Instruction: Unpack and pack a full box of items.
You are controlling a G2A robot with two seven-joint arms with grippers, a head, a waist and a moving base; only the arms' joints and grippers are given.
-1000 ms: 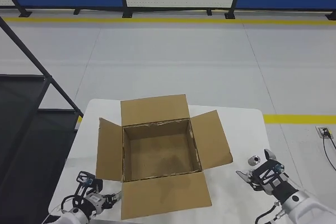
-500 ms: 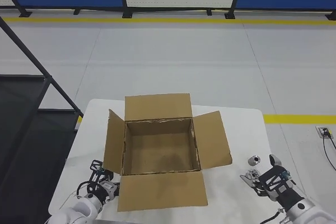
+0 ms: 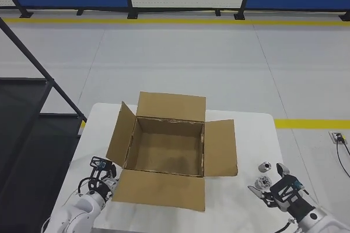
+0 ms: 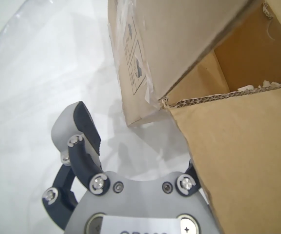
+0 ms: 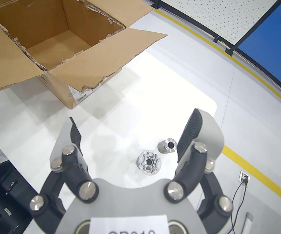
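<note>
The cardboard box stood open on the white table, and its inside looked empty. Its 4 flaps were spread: the left flap was tilted up, and the near flap sloped out toward the robot. The left gripper was low at the near left corner of the box with its fingers apart. 1 finger was free over the table and the other was hidden under the edge of the near flap, so I could not tell if it touched the cardboard. The 2 task items lay to the right of the box, well apart from it: a round flanged metal part and a small metal cylinder just beside it. The right gripper hung over them with its fingers wide apart and held nothing. I judged that packing was not yet begun. The cylinder lay very near 1 pad, so closing on the flanged part could knock it and send it rolling. On the other side, a push under the near flap could slide or turn the light, empty box.
</note>
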